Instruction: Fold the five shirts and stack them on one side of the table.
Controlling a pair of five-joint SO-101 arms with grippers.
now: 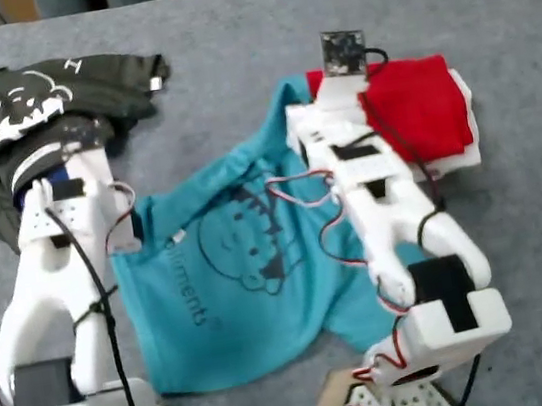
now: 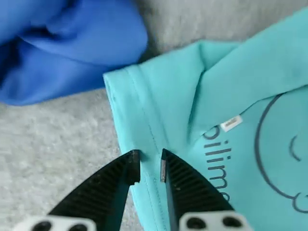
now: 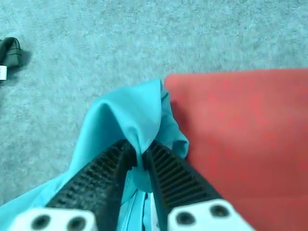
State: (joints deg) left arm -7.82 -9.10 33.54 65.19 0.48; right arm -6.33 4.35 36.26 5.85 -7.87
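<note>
Teal knit shirt with dark cartoon print (image 1: 234, 299): it lies open and rumpled on the middle of the grey felt-covered table (image 1: 541, 256), nearest the arm bases.
Left claw (image 2: 150, 166): its black ribbed jaws stand a narrow gap apart over the teal shirt's stitched edge. I cannot tell whether they touch the cloth.
Right claw (image 3: 139, 156): it is clamped on a raised pinch of the teal shirt, just beside the red pile.
Step in hand: I judge you are taking two holds on the teal shirt to fold it.
Doing it well: close your left claw on the hem itself, not on the table cover. Lift both holds evenly so the cloth drapes flat. Steer the right pinch away from the red pile so you do not drag it.
Bright blue bunched shirt (image 2: 72, 43): it sits unfolded near the teal edge, under your left arm.
Folded red shirt (image 1: 424, 106): it rests on a folded white garment (image 1: 474, 152) at the right side.
Dark crumpled shirt with white print (image 1: 25, 106): it lies at the far left, unfolded.
Count: five garments, one of each colour. Two are folded and stacked, three are loose. You have two claws.
</note>
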